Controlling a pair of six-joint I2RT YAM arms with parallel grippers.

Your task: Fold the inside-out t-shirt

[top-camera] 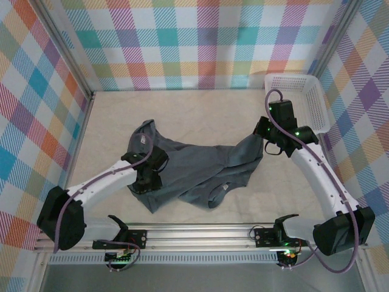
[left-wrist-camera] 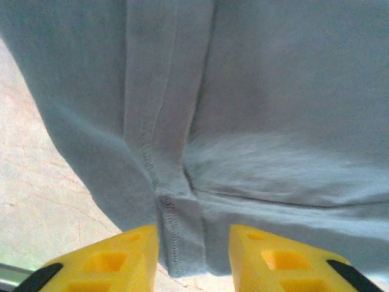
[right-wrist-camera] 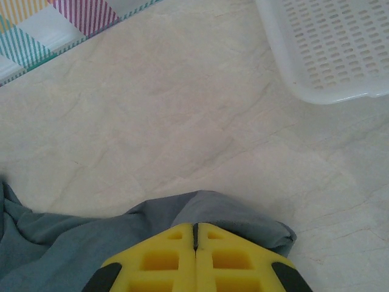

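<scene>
Shirt (top-camera: pixel 194 167) is lying bunched mid-frame in the top view, seams showing. My right fingers (right-wrist-camera: pixel 170 258) are pressing together on its right corner. They're gripping just the edge, so a hard pull could be slipping it free. My left fingers (left-wrist-camera: pixel 121 258) are standing spread w/ a seam strip between them; closing here may be catching 2 layers & dragging the heap. Basket (top-camera: pixel 290 77) is sitting near, upper right, a possible snag. Counter (top-camera: pixel 200 112) is looking pale, marbled, smooth, and plaid walls (top-camera: pixel 200 36) are boxing it in.
</scene>
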